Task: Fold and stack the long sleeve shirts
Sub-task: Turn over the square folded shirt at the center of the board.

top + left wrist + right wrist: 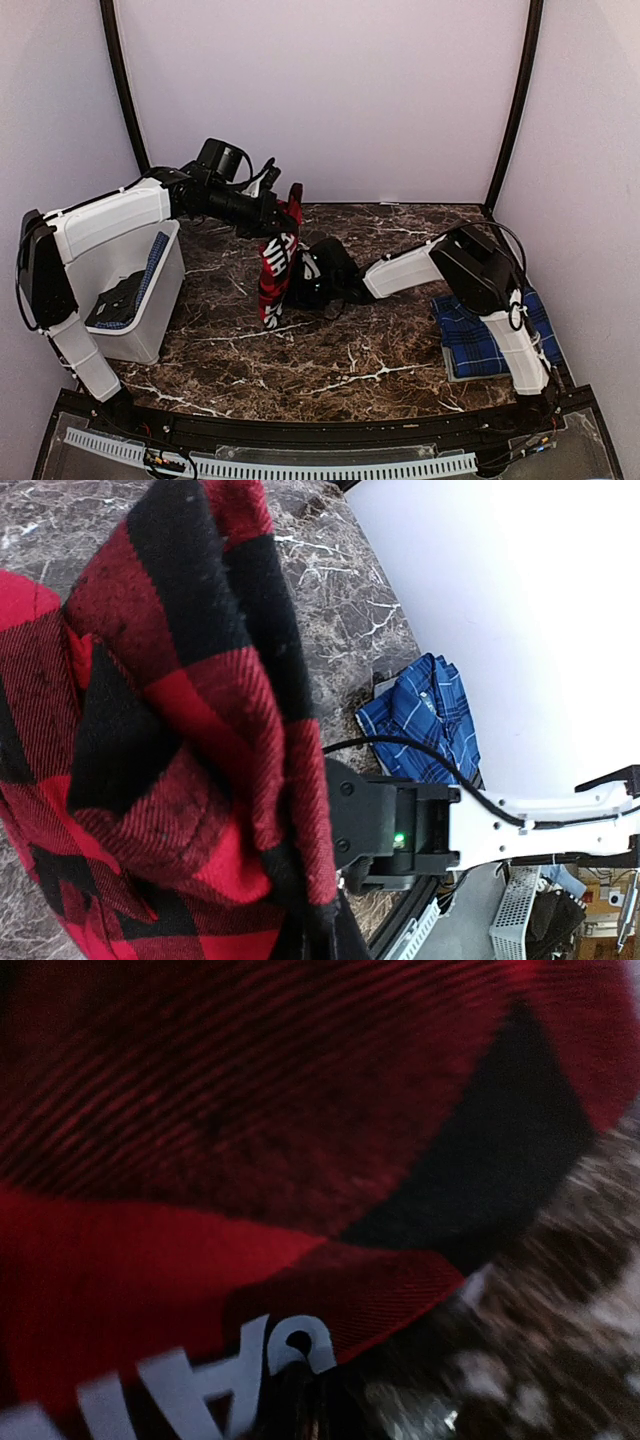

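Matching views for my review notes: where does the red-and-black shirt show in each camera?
Top external: red-and-black shirt hangs at centre.
Left wrist: the shirt fills the left half.
Right wrist: the shirt fills most of the frame, blurred.
Shared landmark: the marble table.

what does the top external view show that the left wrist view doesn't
Only the top view: the white bin at left, and the left claw holding up the red checked shirt. Only the left wrist view: clutter beyond the edge of the marble table. Both: that shirt, the blue plaid shirt, the table and the right arm.
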Tool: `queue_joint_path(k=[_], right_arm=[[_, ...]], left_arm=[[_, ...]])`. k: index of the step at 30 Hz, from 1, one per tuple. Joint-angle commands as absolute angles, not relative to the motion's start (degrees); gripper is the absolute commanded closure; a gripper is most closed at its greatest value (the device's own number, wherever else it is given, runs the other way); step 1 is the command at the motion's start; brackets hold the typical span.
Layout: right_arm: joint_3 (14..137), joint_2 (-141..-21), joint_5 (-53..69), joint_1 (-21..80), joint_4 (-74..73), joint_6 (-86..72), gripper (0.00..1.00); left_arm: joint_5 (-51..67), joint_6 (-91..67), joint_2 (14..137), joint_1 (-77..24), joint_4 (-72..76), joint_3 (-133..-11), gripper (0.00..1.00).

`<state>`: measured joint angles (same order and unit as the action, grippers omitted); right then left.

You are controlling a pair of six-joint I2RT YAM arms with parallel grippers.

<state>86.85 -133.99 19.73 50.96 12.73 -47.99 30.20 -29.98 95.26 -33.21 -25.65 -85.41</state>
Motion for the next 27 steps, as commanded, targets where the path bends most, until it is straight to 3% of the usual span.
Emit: queue_joint_path(k=[1,11,27], right_arm=[[89.47,-139.69,25.94,51.78,23.52,-56.95,0.95],[84.03,-139.91,28.78,49.09,36.00,-63.82,0.93],[76.20,-130.81,21.67,45.15,26.08,-58.15,0.88]], left_arm=[[35.77,-33.66,98.46,-34.62,-18.70,-88.03,1.00],[36.26,-36.65,98.34,-36.03,-15.10,-84.15,1.00],[34.56,-35.34,97.05,-36.04,-15.77,-82.39,1.00]])
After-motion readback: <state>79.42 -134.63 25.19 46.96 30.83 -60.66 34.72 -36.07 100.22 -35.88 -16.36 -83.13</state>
